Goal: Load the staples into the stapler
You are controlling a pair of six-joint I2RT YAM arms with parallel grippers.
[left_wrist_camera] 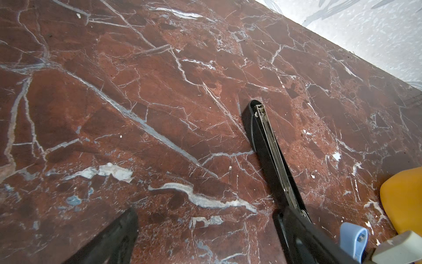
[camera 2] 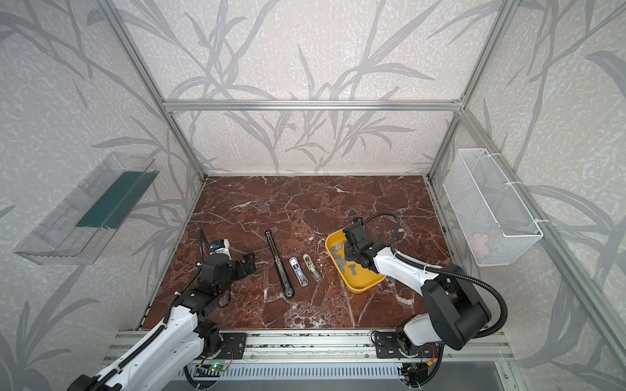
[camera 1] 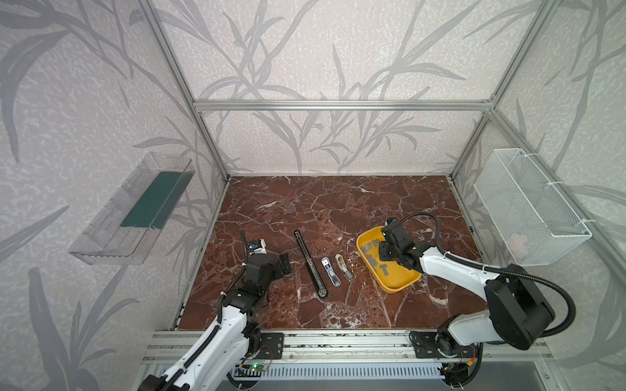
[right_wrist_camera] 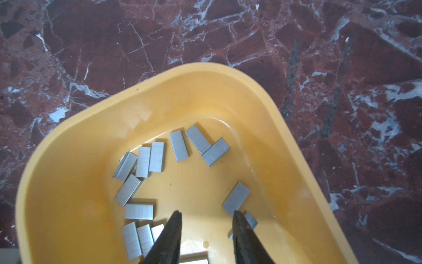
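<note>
Early going here, and by the look of it no loading is done yet. The right gripper (right_wrist_camera: pixel 207 213) hangs low inside the yellow tray (right_wrist_camera: pixel 68 148), which sits toward the right edge of the tabletop (camera 1: pixel 338 210). Its jaws stand apart with bare tray floor between the tips, so they clamp nothing. All around them lie the staples (right_wrist_camera: pixel 139 211), a dozen or so short grey strips loose on the tray floor, one just beside the fingertip on that side. Out near the middle of the tabletop, closer to the front edge than the back, three staplers lie in a row. There is a long black stapler (camera 1: pixel 310 263), a small blue stapler (camera 1: pixel 330 270) just beside it, and a small beige stapler (camera 1: pixel 344 267) nearest the tray. The black one lies opened flat, and the left wrist view shows its metal channel facing up with a spring and no strip in it. The two small ones are too small in both top views to say whether anything sits inside them. The left gripper (camera 1: pixel 284 265) hovers spread wide and empty on the far side of the black stapler from the tray, touching nothing. So, as I read it, everything is left: pinch one strip, carry it across, seat it in a channel, close the stapler.
</note>
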